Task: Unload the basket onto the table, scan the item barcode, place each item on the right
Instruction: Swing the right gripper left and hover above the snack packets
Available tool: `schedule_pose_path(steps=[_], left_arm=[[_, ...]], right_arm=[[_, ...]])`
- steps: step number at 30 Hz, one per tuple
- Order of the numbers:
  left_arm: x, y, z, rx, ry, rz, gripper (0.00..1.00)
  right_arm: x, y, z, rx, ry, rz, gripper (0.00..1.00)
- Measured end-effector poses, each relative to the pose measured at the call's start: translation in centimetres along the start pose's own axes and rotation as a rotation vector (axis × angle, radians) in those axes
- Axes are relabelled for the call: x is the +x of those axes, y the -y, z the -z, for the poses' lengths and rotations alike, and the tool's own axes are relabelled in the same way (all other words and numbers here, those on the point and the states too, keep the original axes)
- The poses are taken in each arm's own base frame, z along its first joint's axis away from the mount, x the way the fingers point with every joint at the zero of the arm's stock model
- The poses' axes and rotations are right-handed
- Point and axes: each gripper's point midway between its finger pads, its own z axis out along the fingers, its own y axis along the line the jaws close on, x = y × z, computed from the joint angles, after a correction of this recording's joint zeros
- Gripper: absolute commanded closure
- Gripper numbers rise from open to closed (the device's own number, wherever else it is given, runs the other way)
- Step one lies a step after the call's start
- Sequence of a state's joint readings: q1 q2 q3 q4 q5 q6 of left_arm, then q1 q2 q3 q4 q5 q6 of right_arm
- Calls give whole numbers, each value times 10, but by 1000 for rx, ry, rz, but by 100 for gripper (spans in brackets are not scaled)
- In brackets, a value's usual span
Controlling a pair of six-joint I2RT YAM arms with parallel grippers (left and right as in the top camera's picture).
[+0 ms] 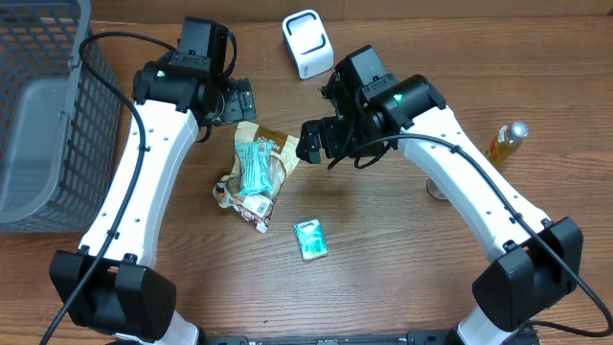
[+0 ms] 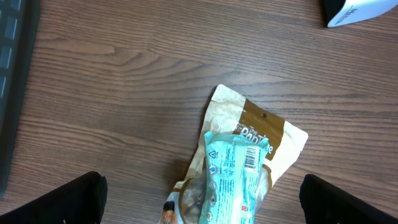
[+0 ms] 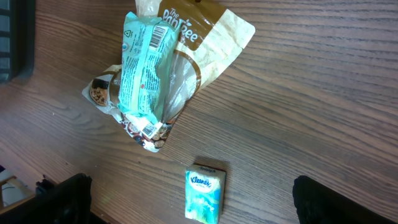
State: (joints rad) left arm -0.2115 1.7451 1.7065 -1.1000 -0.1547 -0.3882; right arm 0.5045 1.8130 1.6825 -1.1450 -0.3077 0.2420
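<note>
I see both tools spread wide, pinching nothing: left tool (image 2: 202, 202), right tool (image 3: 200, 199). The teal packet (image 1: 253, 165) lies mid-desk (image 1: 383, 287) on top of a tan paper bag (image 1: 280, 149). Its long axis runs 12 to 6 o'clock, with the barcode face up near the 12 o'clock end. From the packet, a Kleenex pack (image 1: 309, 239) lies apart at 5 o'clock. The white scanner (image 1: 306, 43) stands at 1 o'clock, a grey basket (image 1: 48, 115) at 9, a bottle (image 1: 506, 142) at 3.
</note>
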Motion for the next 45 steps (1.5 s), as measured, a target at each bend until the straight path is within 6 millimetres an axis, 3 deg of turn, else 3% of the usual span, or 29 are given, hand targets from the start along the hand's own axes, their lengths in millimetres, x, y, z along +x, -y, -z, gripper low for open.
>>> schedule_pose_path(steps=[45], left_arm=[[0, 0, 0, 0, 0, 0, 0]], right_arm=[[-5, -1, 0, -6, 18, 7, 0]])
